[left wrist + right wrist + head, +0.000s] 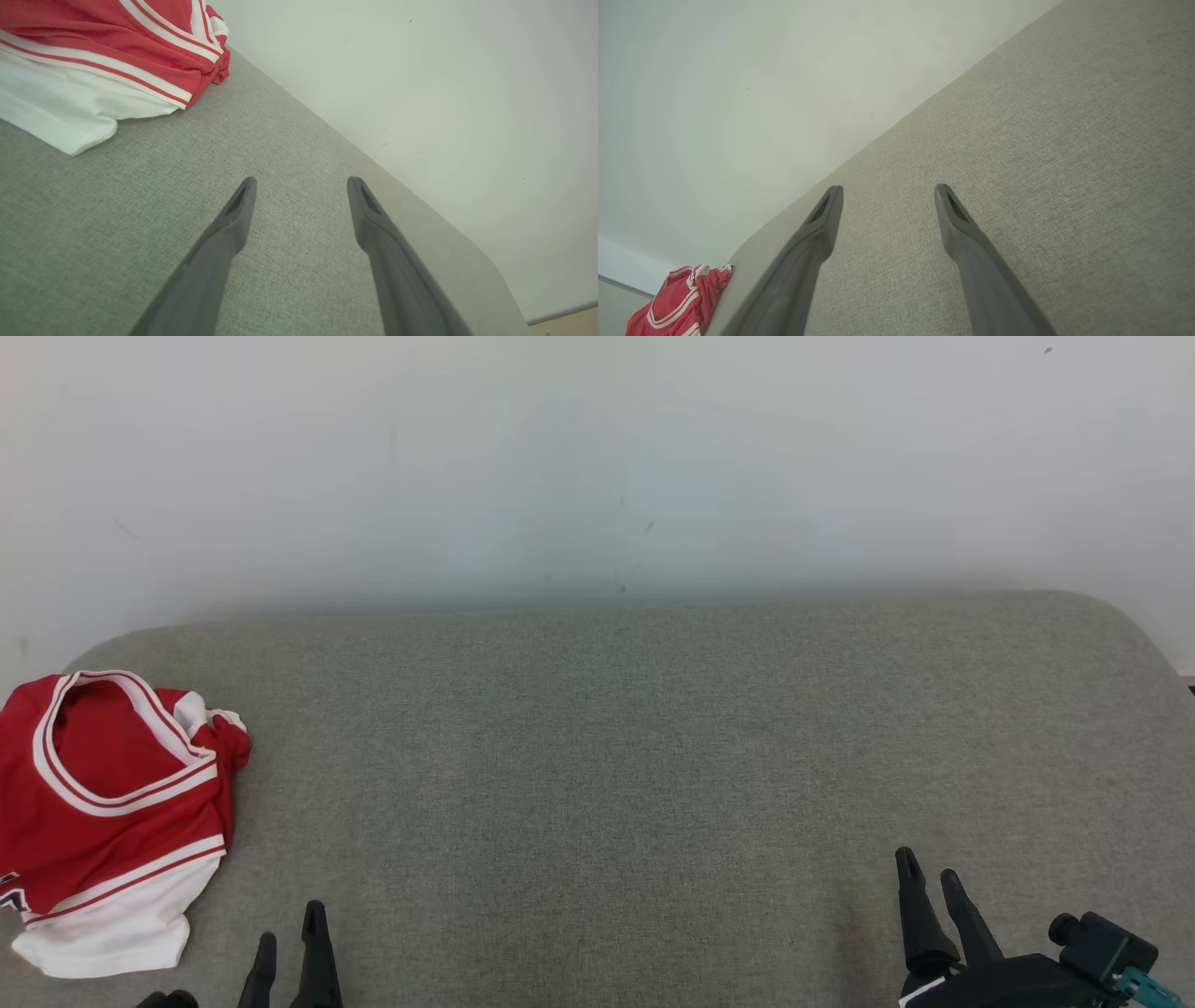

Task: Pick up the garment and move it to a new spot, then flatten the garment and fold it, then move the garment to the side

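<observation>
Garment (112,821), red with white bands and a white lower part, lies bunched at the far left of the grey cushion (597,756); its left side is cut off by the edge of the head view; the banded neck opening faces up, toward the wall (597,457); the white part lies nearest the robot.

Left gripper (290,924) sits at the lower left of the head view, just right of the garment's white corner and apart from it; its fingers are spread with nothing between them; in the left wrist view this gripper (302,182) points across bare cushion, with the garment (93,70) off to the upper left.

Right gripper (927,863) is at the lower right, well apart from the garment; its fingers are also parted and empty; in the right wrist view the gripper (888,186) is over bare cushion, the garment (677,298) small at the lower left corner.

Neither gripper touches the cushion.
</observation>
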Controlling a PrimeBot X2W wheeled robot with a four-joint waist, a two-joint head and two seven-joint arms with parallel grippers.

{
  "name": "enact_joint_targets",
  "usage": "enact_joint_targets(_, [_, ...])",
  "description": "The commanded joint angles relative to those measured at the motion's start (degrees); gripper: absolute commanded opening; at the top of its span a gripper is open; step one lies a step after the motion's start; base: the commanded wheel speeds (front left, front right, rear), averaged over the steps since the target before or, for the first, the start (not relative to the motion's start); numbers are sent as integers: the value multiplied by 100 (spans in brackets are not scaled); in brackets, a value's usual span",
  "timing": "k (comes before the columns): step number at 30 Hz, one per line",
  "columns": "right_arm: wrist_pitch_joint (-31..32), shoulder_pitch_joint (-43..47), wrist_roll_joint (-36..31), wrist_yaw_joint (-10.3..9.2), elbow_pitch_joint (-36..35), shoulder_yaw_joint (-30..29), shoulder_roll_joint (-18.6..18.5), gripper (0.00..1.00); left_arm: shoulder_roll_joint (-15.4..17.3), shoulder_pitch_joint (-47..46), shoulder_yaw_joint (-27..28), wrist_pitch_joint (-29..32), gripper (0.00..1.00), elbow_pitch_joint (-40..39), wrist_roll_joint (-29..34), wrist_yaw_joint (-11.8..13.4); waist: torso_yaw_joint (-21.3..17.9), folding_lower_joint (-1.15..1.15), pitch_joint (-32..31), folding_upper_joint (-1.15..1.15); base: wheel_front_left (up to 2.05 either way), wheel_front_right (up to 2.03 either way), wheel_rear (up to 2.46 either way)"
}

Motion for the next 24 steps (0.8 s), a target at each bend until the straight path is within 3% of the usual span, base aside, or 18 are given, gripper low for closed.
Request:
enact_joint_targets(1, [-37, -96, -314, 12, -60, 32, -11, 100, 43, 32, -39, -81, 100, -52, 344, 24, 2, 0, -8, 0, 0, 0, 0])
enact_joint_targets(24, [-177, -23, -1815, 15, -86, 95, 8, 100, 93, 50, -135, -420, 100, 40, 1917, -15, 17, 0, -83, 0, 0, 0, 0])
